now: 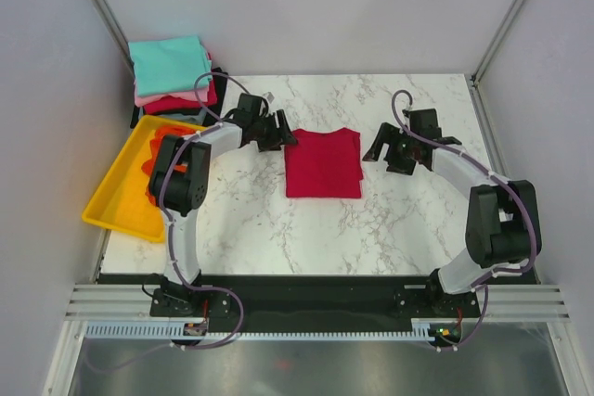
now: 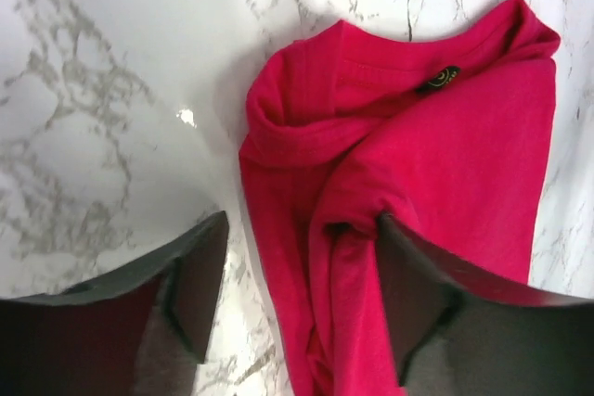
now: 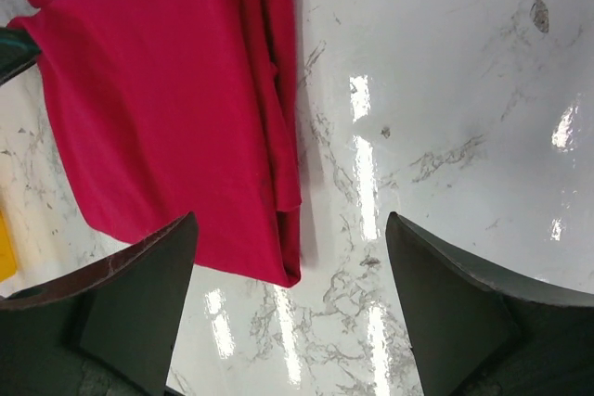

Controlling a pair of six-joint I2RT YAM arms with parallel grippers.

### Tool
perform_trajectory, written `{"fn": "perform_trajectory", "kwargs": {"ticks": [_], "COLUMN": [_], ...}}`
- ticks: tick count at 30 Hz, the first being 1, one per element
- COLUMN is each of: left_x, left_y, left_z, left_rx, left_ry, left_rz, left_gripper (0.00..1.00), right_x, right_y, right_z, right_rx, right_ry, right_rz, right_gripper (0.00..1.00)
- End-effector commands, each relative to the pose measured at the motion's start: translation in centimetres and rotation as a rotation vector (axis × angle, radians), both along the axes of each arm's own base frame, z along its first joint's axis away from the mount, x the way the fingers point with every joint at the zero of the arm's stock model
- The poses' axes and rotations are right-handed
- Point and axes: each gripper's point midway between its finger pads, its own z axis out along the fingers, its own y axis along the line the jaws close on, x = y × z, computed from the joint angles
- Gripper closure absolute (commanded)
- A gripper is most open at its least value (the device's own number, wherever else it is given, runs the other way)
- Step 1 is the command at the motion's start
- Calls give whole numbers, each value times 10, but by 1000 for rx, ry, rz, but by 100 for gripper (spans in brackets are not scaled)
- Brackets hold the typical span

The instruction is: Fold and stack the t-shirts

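Reaching in from their bases at the near edge of the marble table [image 1: 278, 234], the left arm [image 1: 181, 187] and the right arm [image 1: 492, 215] bend toward each other over a crimson t-shirt [image 1: 323, 166]. The shirt lies folded into a rough rectangle near the middle of the table, collar end farthest from the arms.

The left fingers [image 2: 190, 299] hang at the shirt's far left corner, spread wide and holding nothing. One is above bare marble and the other above the rumpled cloth below the collar. Whether that one touches the fabric cannot be told.

The right fingers [image 3: 445, 308] hover just off the shirt's far right corner. They are also wide apart and empty, with the shirt's layered edge and glossy marble showing between them.

Off to the left, a yellow tray [image 1: 116, 197] sits askew at the table's side. An orange t-shirt [image 1: 165, 144] is bunched inside it, partly hidden by the left arm.

Beyond the tray, in the far left corner, stands a stack of folded shirts. A teal t-shirt [image 1: 169, 62] lies on top, a pink t-shirt [image 1: 148, 96] under it, a red t-shirt [image 1: 193, 99] lower, and darker cloth beneath.
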Motion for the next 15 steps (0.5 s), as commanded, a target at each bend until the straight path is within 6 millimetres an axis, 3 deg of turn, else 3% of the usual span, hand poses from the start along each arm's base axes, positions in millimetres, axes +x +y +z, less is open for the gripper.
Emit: {"fn": "perform_trajectory", "kwargs": {"ticks": [1, 8, 10, 12, 13, 15], "left_x": [16, 14, 15, 23, 24, 33], "left_y": [-3, -5, -8, -20, -23, -31], "left_z": [-18, -44, -46, -35, -39, -28], "left_rx": [34, 49, 35, -16, -26, -55], "left_ry": [-16, 41, 37, 14, 22, 1], "left_rz": [4, -3, -6, -37, -49, -69], "left_gripper": [34, 57, 71, 81, 93, 98], "right_x": [2, -14, -16, -18, -19, -20], "right_y": [4, 6, 8, 8, 9, 9], "right_z": [20, 8, 3, -4, -8, -11], "right_rx": [12, 23, 34, 36, 37, 44], "right_ry": [-87, -62, -54, -41, -35, -32], "right_rz": [44, 71, 77, 78, 80, 78], "right_gripper": [9, 9, 10, 10, 10, 10]}}
